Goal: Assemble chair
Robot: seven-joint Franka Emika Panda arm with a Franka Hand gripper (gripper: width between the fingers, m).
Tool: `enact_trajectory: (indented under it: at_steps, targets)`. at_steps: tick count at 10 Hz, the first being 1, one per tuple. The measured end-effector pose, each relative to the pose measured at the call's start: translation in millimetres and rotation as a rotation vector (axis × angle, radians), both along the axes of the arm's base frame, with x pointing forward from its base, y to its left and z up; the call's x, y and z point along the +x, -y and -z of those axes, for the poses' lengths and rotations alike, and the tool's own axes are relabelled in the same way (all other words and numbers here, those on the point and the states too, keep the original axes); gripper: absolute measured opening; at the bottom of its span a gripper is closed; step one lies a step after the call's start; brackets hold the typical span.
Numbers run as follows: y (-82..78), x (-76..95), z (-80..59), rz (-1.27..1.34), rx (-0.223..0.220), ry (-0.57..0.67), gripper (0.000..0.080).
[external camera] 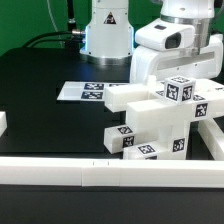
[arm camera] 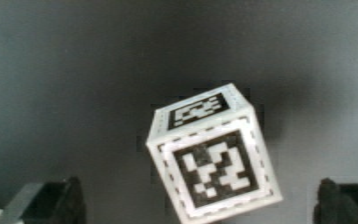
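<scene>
Standing: chair [external camera: 160, 118] partly joined, on black table [external camera: 50, 85] by border rail [external camera: 100, 172]
Progress: several tagged pieces stacked; more apparently left
Post: tagged end [arm camera: 208, 160] below wrist
Gripper [arm camera: 197, 203]: fingers [arm camera: 55, 200] wide, holding nothing
Beyond: marker board [external camera: 82, 91] flat

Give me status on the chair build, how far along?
Done: several chunky white tagged pieces look stacked or joined into a cluster against the rail at the exterior view's right; whether they are truly fastened I cannot tell. In hand: nothing. The pincer is open, hovering above one tagged square post without touching it. Left: no recognisable chair yet, so grasping that post and the further joining steps remain.
</scene>
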State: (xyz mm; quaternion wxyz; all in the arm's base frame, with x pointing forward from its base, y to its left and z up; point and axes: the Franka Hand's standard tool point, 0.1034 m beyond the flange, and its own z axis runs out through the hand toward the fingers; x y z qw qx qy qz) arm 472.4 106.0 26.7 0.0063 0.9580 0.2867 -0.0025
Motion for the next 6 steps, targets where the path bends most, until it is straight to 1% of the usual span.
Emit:
enact_trajectory:
  at_steps: [6]
  targets:
    - [-0.4,2.5,1.6,-0.004,-0.001,0.001,0.0649]
